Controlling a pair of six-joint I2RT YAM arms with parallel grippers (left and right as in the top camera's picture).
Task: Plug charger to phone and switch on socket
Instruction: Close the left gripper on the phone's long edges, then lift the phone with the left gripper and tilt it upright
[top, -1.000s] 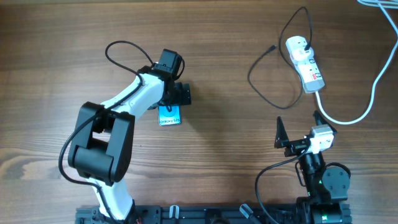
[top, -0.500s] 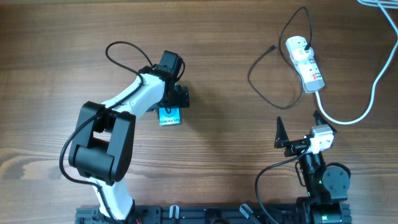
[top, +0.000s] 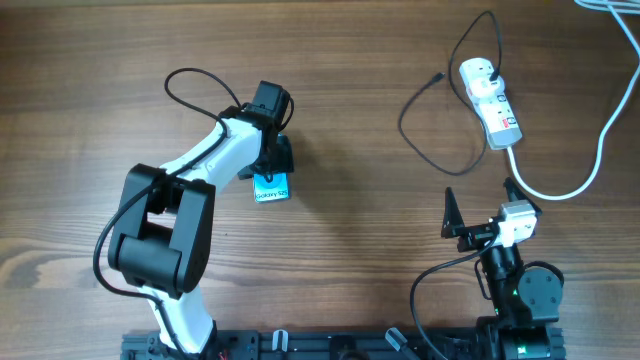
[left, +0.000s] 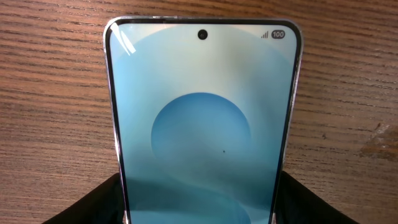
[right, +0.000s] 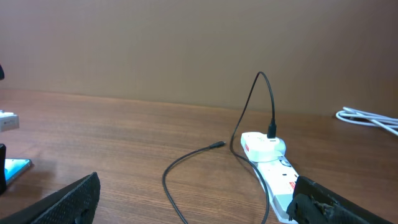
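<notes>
Left claw (top: 277, 160) is straddling the phone (left: 199, 112), grip unclear even up close; right claw (right: 196, 190) is gaping empty, facing charger (right: 180, 160), socket (top: 497, 112).

Overhead shot is lit a bit unevenly, the wooden table (top: 340, 80) paler at left and darker toward the top right, with just soft, faint shadows under the arms and no glare. Left wrist view is crisp, and the phone (left: 202, 124) screen glows bright with a little white reflection streak in its top left corner. Right wrist view is dimmer and softer, and the right gripper (right: 196, 182) shows its fingers (right: 68, 202) as dark out-of-focus blobs in the bottom corners.
</notes>
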